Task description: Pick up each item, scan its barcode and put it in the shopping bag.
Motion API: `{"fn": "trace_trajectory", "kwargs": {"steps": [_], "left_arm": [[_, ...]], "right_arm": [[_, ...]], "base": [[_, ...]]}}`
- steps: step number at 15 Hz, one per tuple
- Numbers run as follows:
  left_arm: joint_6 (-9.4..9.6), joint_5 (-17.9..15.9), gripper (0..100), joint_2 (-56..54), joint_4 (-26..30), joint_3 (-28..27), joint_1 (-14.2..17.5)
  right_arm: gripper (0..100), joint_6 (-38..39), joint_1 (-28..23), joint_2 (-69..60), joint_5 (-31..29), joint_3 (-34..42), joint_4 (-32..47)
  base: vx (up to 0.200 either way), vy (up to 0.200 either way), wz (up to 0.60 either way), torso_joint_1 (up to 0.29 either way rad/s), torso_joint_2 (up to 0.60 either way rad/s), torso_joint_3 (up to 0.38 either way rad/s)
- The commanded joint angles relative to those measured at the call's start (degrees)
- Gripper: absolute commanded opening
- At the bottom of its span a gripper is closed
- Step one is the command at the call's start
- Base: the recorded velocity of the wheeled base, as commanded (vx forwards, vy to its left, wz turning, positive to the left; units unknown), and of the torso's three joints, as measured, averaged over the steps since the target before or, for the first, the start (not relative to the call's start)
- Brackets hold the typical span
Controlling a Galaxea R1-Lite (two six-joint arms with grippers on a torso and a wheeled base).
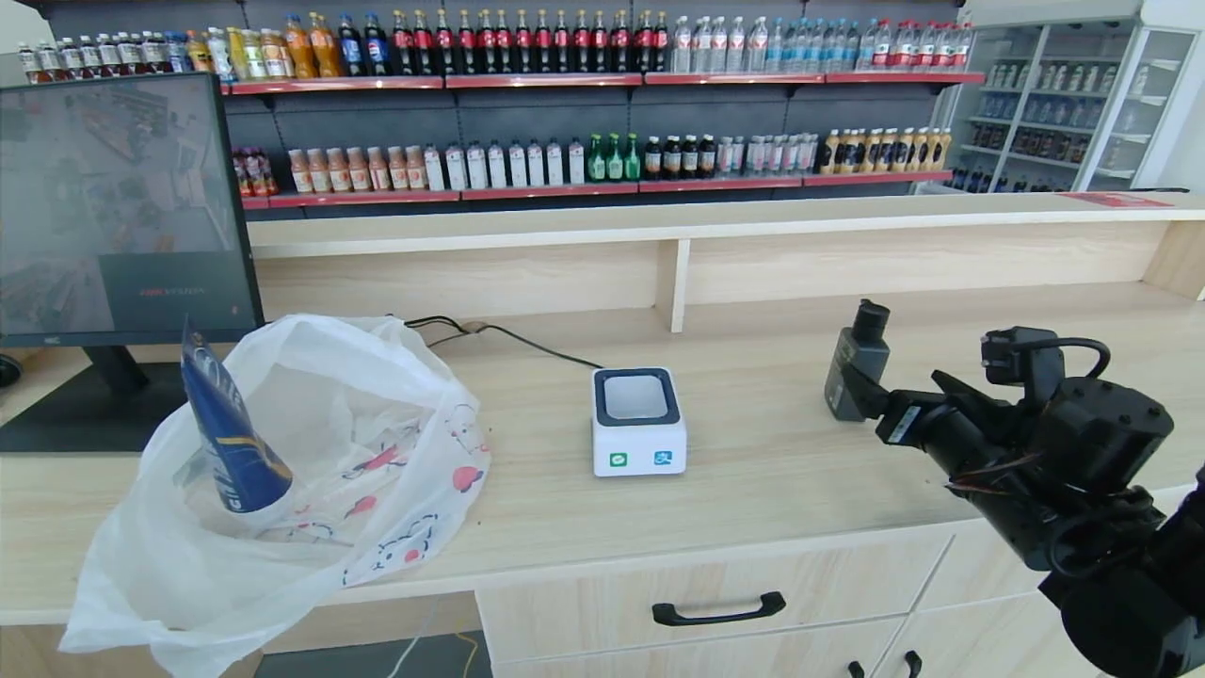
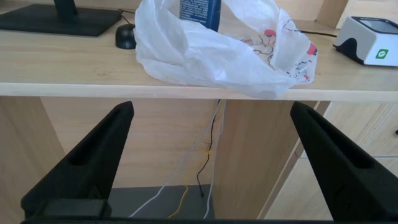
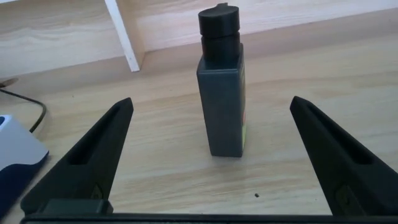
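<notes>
Right arm stretched low over the pale wooden counter [image 1: 772, 471], the right gripper [image 3: 211, 104] pointing away from the robot with its jaws spread wide. A dark grey square plastic bottle with a black flip cap [image 1: 855, 363] stands upright, centred on the gap and touching neither finger. The left gripper [image 2: 212, 109] hangs below the counter's edge, jaws wide apart. Above and beyond them lies the white plastic shopping bag with red prints [image 2: 211, 50].
</notes>
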Motion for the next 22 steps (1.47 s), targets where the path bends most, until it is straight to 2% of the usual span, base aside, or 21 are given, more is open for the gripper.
{"fn": "trace_trajectory", "kwargs": {"steps": [1,9,15,22], "left_arm": [[0.04,0.0,100,0.0,0.0,0.0,0.0],[-0.13,0.0,100,0.0,-0.1,0.0,0.0],[0.04,0.0,100,0.0,-0.4,0.0,0.0],[-0.04,0.0,100,0.0,-0.5,0.0,0.0]], "right_arm": [[100,0.0,-0.1,3.9,0.0,-3.3,0.0],[100,-0.1,-0.1,13.0,0.0,-13.5,0.0],[100,-0.4,-0.1,16.3,0.0,-17.4,0.0],[100,0.4,-1.0,16.3,0.0,-17.7,0.0]], "base": [[0.000,0.000,0.00,0.000,0.00,0.000],[0.000,0.000,0.00,0.000,0.00,0.000],[0.000,0.000,0.00,0.000,0.00,0.000],[0.000,0.000,0.00,0.000,0.00,0.000]]}}
